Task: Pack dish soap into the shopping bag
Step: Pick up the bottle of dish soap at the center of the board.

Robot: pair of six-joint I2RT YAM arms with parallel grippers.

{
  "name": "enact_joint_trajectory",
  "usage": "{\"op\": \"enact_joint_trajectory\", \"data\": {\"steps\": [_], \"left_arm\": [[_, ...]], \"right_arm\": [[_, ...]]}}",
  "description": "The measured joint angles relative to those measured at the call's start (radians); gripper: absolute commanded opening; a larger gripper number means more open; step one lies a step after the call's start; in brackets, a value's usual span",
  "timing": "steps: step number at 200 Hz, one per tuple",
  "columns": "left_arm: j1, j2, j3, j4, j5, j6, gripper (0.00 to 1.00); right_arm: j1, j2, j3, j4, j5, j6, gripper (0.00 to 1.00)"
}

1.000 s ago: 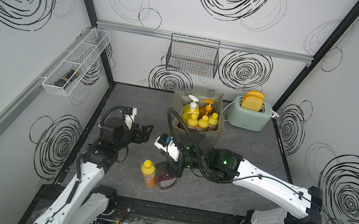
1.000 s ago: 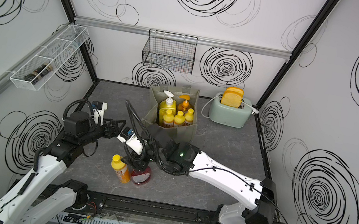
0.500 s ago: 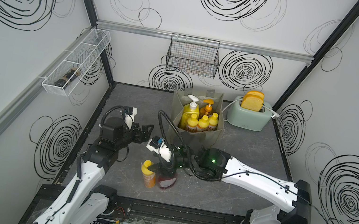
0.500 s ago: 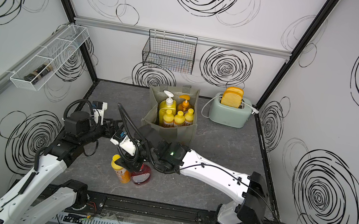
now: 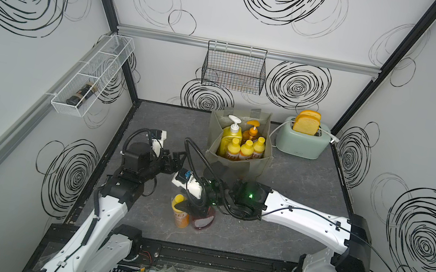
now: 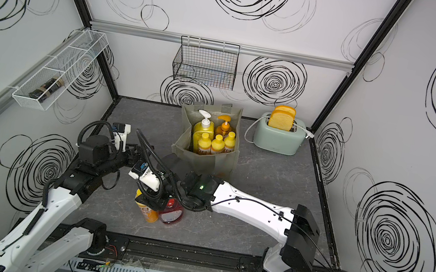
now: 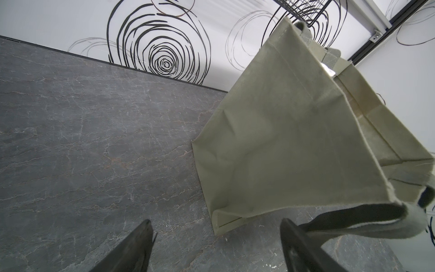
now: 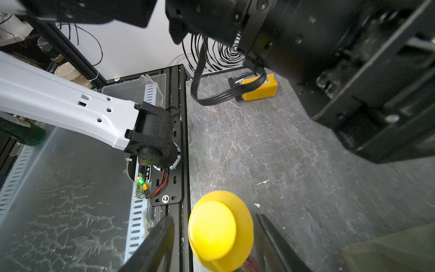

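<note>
**A:** where's the dish soap (image 5: 231, 138) at?

**B:** five in the shopping bag (image 5: 237, 166), orange bottle (image 5: 181, 218) and red bottle (image 5: 203, 223) on the desk (image 5: 292, 186). right jaws sit open around the yellow cap (image 8: 219, 226), left jaws wide.

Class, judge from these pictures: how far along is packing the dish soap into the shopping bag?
Done: five bottles stand in the shopping bag. In hand: the right pincer, open, straddles the yellow cap of the small orange bottle, not yet gripping. To pack: that bottle and the red bottle beside it.
</note>
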Motion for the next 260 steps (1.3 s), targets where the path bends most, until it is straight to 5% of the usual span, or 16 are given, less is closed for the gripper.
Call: {"op": "enact_joint_trajectory", "data": {"steps": [104,129,260], "left_arm": [[0.000,0.000,0.000,0.005,0.012,-0.003,0.90],[0.000,0.000,0.000,0.005,0.015,-0.003,1.00],[0.028,0.000,-0.004,0.005,0.003,-0.017,0.96]], "right_arm": [[0.000,0.013,0.000,0.008,0.001,-0.007,0.50],[0.000,0.014,0.000,0.010,0.003,-0.007,0.50],[0.006,0.019,0.000,0.027,0.016,-0.011,0.38]]}}
